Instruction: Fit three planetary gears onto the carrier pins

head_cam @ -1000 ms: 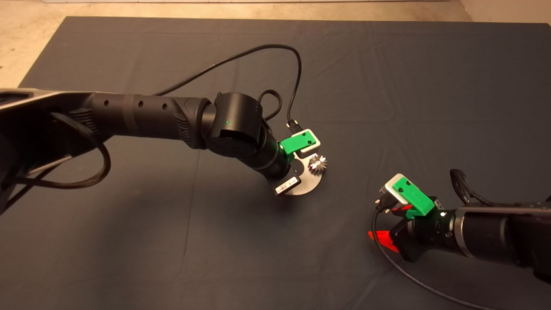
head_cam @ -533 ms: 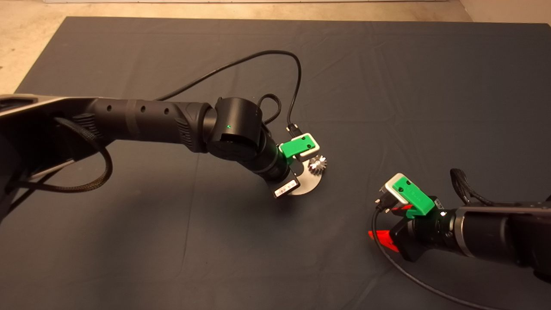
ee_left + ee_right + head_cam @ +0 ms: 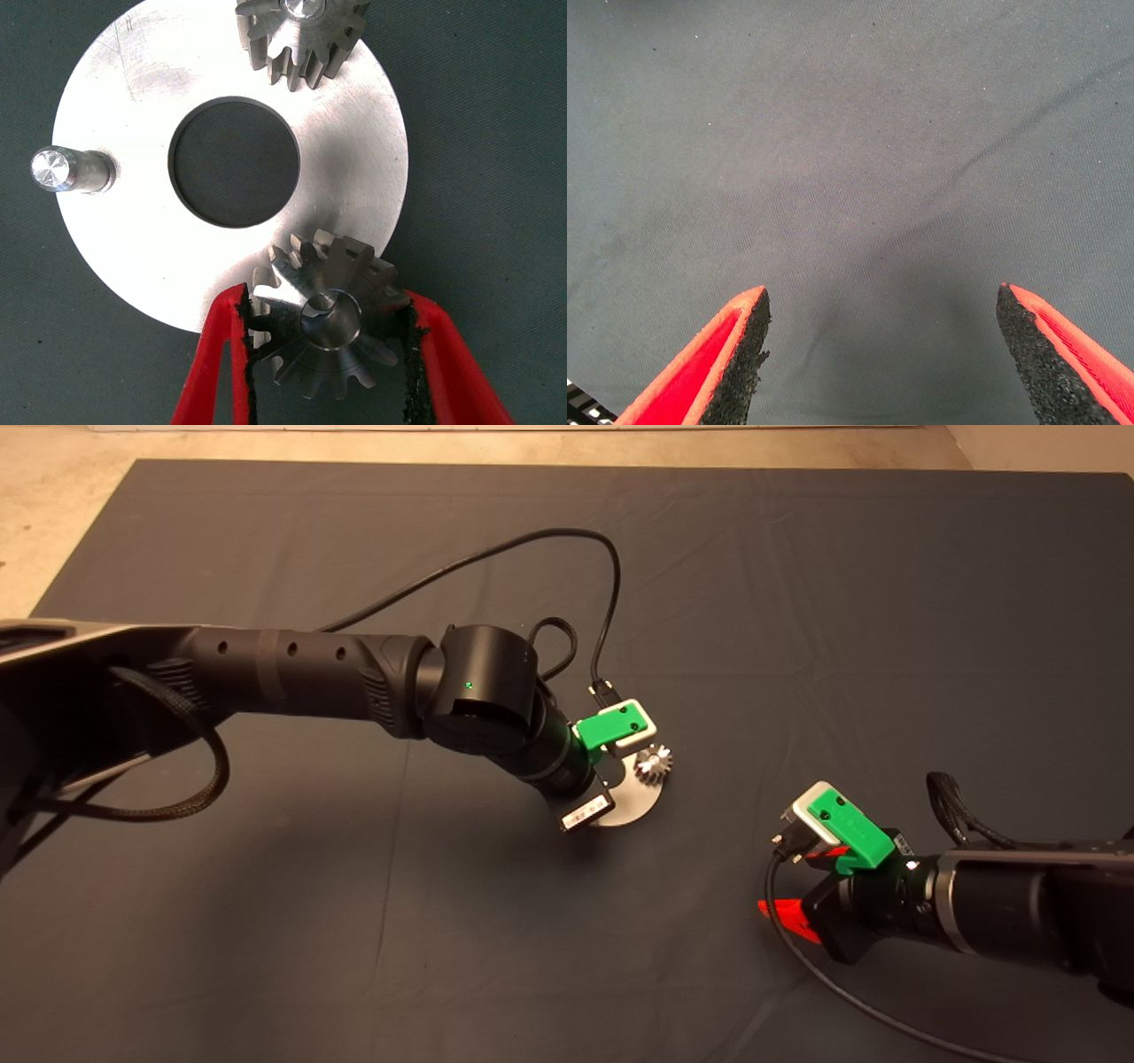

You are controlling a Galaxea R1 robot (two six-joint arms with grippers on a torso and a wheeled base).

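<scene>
Left wrist view: a small silver-grey metal spur gear [image 3: 330, 329] sits over a carrier pin whose rounded tip [image 3: 330, 312] shows through its bore, at the rim of the flat round silver disc with a central hole [image 3: 133, 248]. The left gripper [image 3: 330, 354] brackets this gear with its red, black-padded fingers [image 3: 217, 363]; the pads lie at the tooth tips on both sides, so the fingers appear closed on the gear, though how firmly cannot be told. A second gear of the same kind [image 3: 301, 40] is seated on another pin across the hole. The third short silver pin [image 3: 62, 170] stands bare; the third gear is not visible in any view.

Head view: the disc [image 3: 633, 802] lies near the middle of the dark mat [image 3: 797, 602], largely hidden by the left arm. The right gripper [image 3: 881, 354] waits at the lower right over bare mat, fingers about half open and empty.

Risks, as judged: if the gear is not fully down on its pin, release may leave it tilted and jammed. Teeth caught in the rough pads could lift the gear off as the fingers part. Any sideways pull may drag the loose disc across the mat.
</scene>
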